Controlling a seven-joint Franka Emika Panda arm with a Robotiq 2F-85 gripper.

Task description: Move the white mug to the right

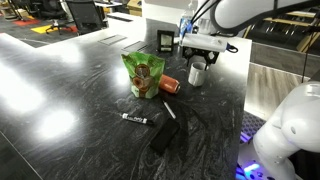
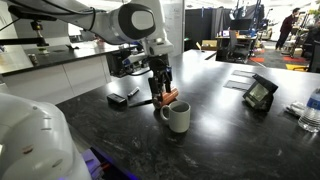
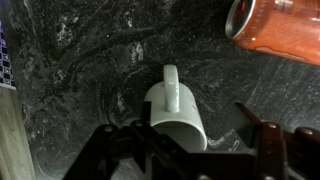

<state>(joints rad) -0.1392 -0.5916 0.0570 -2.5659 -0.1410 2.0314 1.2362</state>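
Observation:
The white mug point(image 1: 197, 73) stands upright on the dark marbled table in both exterior views point(image 2: 178, 117). In the wrist view the mug point(image 3: 175, 100) is seen from above, its handle pointing toward the camera. My gripper point(image 1: 197, 58) is open and hovers over the mug, with a finger on each side of it point(image 3: 185, 138). The mug lies nearer the left finger in the wrist view, and I cannot tell whether they touch. In an exterior view the gripper point(image 2: 160, 92) is just behind the mug.
An orange can lies on its side beside the mug point(image 1: 170, 85) point(image 2: 172, 97) point(image 3: 275, 28). A green snack bag point(image 1: 142, 74), a marker point(image 1: 135, 118) and a flat black object point(image 1: 165, 135) are nearby. A small black stand point(image 2: 260, 92) and a clear bottle point(image 2: 310, 110) are farther off.

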